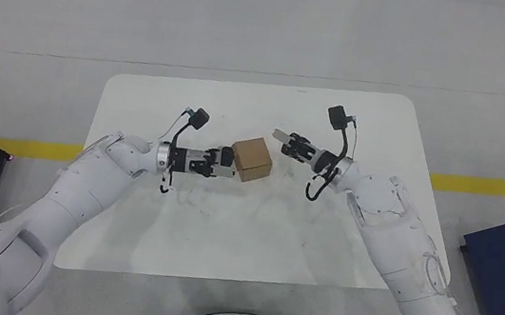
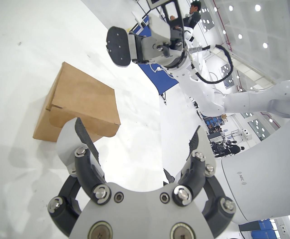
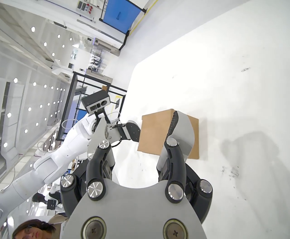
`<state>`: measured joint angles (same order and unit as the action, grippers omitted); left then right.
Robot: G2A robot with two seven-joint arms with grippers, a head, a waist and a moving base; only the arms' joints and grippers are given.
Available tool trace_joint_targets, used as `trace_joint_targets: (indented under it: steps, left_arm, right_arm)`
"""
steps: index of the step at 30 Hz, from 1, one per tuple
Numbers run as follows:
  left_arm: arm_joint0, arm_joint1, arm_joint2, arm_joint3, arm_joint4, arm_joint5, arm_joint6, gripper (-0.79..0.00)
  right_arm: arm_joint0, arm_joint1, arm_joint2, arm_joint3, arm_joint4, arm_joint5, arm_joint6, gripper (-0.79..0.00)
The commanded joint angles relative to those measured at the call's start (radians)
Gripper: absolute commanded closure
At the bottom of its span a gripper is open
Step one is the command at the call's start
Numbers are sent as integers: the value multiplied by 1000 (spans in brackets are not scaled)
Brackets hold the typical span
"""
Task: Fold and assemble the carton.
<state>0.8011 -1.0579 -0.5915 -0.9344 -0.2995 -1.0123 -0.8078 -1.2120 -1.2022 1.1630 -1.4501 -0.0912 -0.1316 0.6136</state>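
— What colour is the carton [image 1: 252, 158]?
— Plain cardboard brown all over.
— And the table [image 1: 222, 240]?
— White, with faint grey scuffs. At three o'clock, the floor stripe [image 1: 493, 185] is yellow.

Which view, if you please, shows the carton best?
Left wrist view: the carton is close, its flap seam visible. The top view shows it from afar; in the right wrist view a tool finger covers part.

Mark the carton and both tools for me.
carton [image 1: 252, 158], top view, middle of its top face.
left tool [image 2: 138, 125], left wrist view, midway between its fingertips.
right tool [image 1: 280, 143], top view, midway between its fingertips.
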Motion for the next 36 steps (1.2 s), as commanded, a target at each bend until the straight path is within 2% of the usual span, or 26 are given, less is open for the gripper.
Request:
trace_joint_targets:
  steps: [1, 5, 12, 24, 36]
  left_arm:
    - [-3, -2, 3, 3, 1, 0, 0, -785]
    - [-12, -8, 9, 8, 0, 0, 0, -785]
    - [-28, -17, 16, 14, -1, 0, 0, -785]
    - [-33, -20, -2, -2, 18, 0, 0, -785]
    - [-20, -19, -26, -18, 47, 0, 0, -785]
  right_arm:
    - [5, -1, -10, 11, -3, 17, 14, -529]
    - [29, -6, -39, 43, -6, 48, 51, -493]
    - [56, -14, -83, 68, 19, 44, 109, -449]
    - [76, -19, -115, 83, -4, 56, 120, -431]
    - [67, -18, -126, 61, -50, 72, 100, -489]
